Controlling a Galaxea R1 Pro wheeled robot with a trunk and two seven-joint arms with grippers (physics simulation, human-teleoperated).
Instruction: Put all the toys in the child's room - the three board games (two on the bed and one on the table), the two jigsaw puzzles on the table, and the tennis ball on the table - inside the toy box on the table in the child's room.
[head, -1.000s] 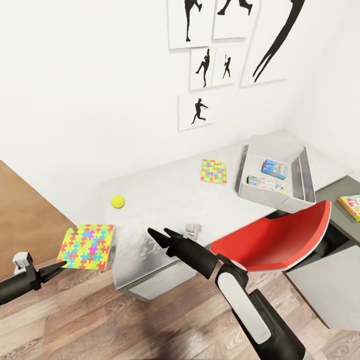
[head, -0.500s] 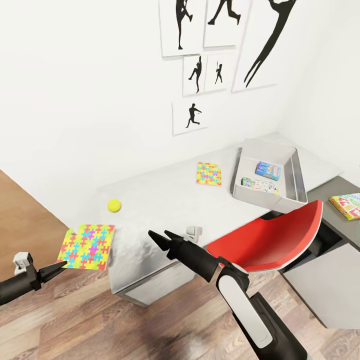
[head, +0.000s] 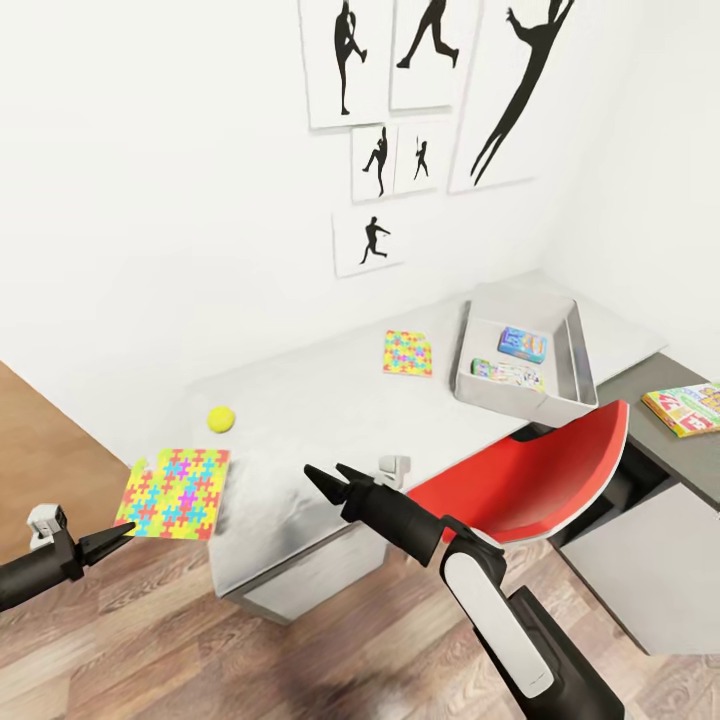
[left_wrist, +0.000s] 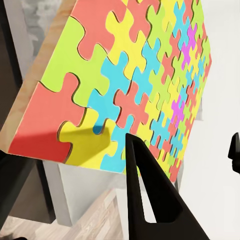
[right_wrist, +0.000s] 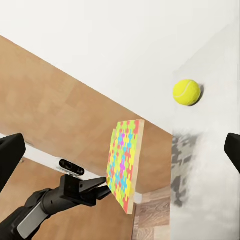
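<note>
multicoloured jigsaw puzzle (head: 175, 479), yellow tennis ball (head: 221, 419), red chair (head: 540, 478)

My black left gripper (head: 118, 530) reaches in low at my left, its pointed fingers (left_wrist: 145, 195) pinched on the corner of a flat multicoloured jigsaw puzzle square (head: 175, 479); my black right gripper (head: 333, 477), on its white-and-black forearm, points forward with fingers spread

Multicoloured jigsaw puzzle (head: 174, 479) off the table's (head: 330, 390) end; tennis ball (head: 221, 418), second puzzle (head: 408, 353), toy box (head: 570, 350) atop.
</note>
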